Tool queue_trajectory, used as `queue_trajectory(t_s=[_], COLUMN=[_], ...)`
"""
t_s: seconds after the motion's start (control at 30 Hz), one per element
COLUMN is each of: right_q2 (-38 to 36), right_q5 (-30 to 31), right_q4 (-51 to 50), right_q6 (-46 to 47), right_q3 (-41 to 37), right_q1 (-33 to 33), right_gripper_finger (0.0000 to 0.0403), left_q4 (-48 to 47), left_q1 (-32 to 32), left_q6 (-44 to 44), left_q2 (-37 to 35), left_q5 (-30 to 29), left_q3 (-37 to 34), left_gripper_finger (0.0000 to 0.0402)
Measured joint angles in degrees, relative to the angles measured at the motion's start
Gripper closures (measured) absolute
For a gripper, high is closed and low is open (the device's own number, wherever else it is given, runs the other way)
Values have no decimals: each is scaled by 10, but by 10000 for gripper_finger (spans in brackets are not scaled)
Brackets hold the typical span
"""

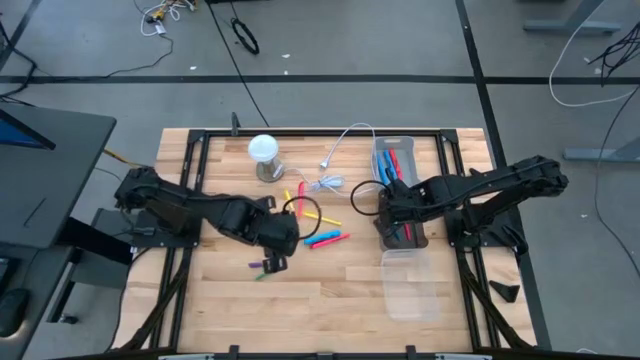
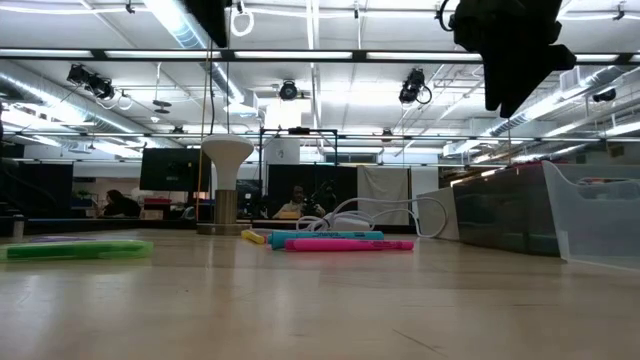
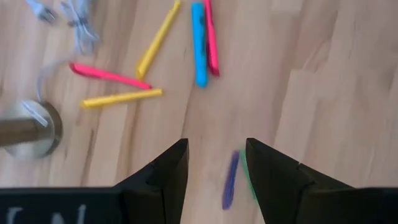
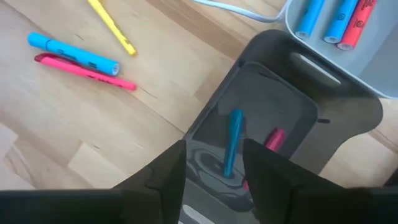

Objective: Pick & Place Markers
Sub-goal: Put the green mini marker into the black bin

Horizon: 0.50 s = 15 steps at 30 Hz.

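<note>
**Left end effector over the purple and green markers, right one above the dark bin**

On my overhead feed the left arm reaches in from the left across the pale wooden desk (image 1: pixel 330 285), and its left end effector (image 3: pixel 214 163) hangs with its fingers parted and nothing between them. Straight below it lie a purple marker (image 3: pixel 231 180) and a green marker (image 3: pixel 247 177), side by side and close together on the bare wood, near the front of the desk. A little farther back stands a white mushroom-shaped lamp on a round metal base (image 1: pixel 264 156).

Moving right, the loose cluster of markers lies around the middle of the desk: two yellow markers (image 3: pixel 157 39), a red-pink marker (image 3: pixel 106 75), and a light blue marker (image 4: pixel 73 53) lying right alongside a pink marker (image 4: pixel 84 71). A coiled white cable (image 1: pixel 335 165) sits just beyond them.

Further right, the right end effector (image 4: pixel 214 163) is held above a dark grey plastic bin (image 4: pixel 348 109), fingers apart and empty. Inside that bin I see a blue marker (image 4: pixel 232 142) and a pink-red one beside it. The clear grey tray (image 4: pixel 295 28) behind it holds blue and red markers. A clear plastic container (image 1: pixel 410 285) sits nearer the front.
</note>
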Motion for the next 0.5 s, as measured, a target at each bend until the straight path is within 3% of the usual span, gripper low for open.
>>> queue_trajectory(t_s=[0.5], right_q2=[0], right_q5=[0], right_q4=[25], right_q6=[-1], right_q3=[0], right_q1=[0], right_gripper_finger=[243], left_q4=[7], left_q1=[-74], left_q6=[-154], left_q2=[-100], left_q5=[4], left_q3=[-157], left_gripper_finger=[234])
